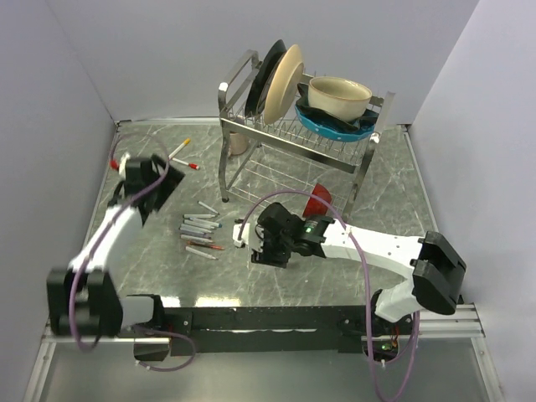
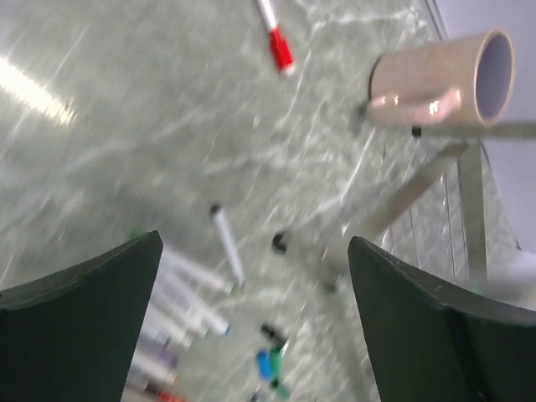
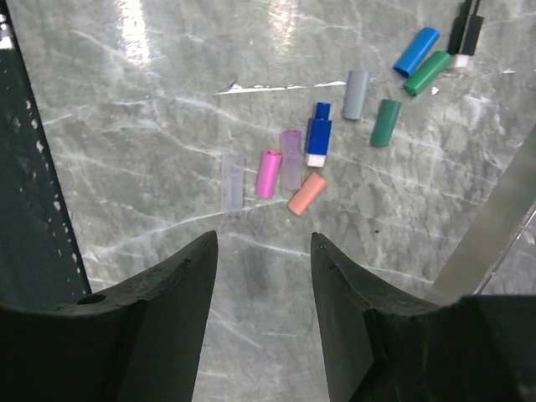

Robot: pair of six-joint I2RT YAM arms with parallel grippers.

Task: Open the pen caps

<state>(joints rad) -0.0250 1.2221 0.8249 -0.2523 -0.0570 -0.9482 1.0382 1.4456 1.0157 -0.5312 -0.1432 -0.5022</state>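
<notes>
Several loose pen caps (image 3: 306, 193) lie on the marble table just ahead of my right gripper (image 3: 264, 239): orange, pink (image 3: 268, 173), lilac, clear, grey, two green and a blue one (image 3: 416, 52). That gripper hangs low over the table, open, with nothing between its fingers. A row of white pens (image 1: 201, 228) lies left of it. My left gripper (image 2: 254, 243) is wide open and empty, above the table left of the pens. In its blurred view a red-capped pen (image 2: 280, 50) lies farther off, and blue and green caps (image 2: 270, 364) sit below.
A metal dish rack (image 1: 297, 126) with plates and bowls stands at the back, its legs close to the pens. A pinkish cup (image 2: 444, 79) lies under the rack. A red object (image 1: 320, 197) sits by the rack's right leg. Two more pens (image 1: 182, 157) lie at the back left.
</notes>
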